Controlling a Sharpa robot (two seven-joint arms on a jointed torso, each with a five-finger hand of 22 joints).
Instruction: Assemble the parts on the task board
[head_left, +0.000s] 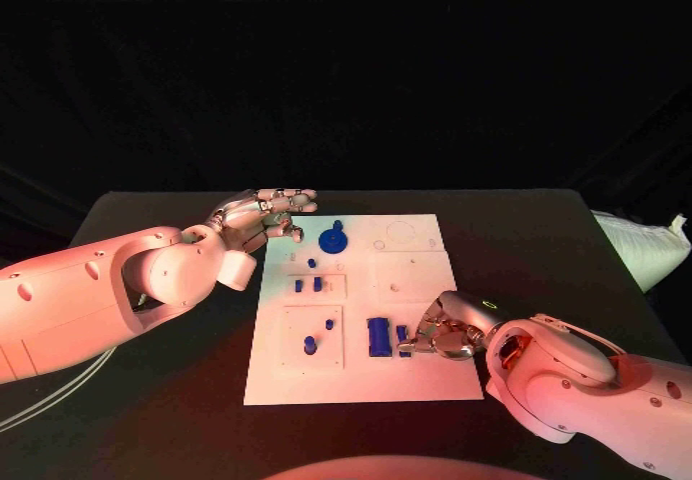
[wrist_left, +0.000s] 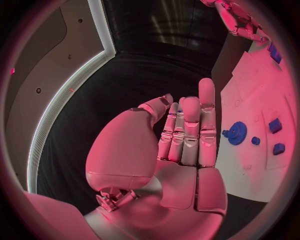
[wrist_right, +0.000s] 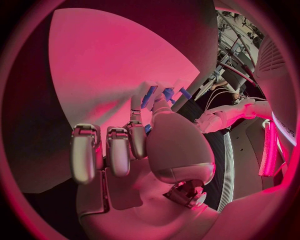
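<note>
The right hand (head_left: 440, 335), empty above a small blue part (head_left: 404, 340) beside the block (head_left: 379, 336), should seat it squarely while the left hand (head_left: 264, 215) idles, fingers apart.

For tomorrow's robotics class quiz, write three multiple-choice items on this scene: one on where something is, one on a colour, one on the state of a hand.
1. Where does the blue gear lie?
A. far part of the task board
B. on the black table
C. in the left hand

2. What colour is the board?
A. black
B. white
C. blue

3. What is the right hand doing?
A. resting open on the table
B. hovering above a small blue part
C. pressing the gear

Key: 1 A, the gear sits near the board's far edge, by the left hand. 2 B, a white plate on the black table. 3 B, fingertips hover above the blue piece.
</note>
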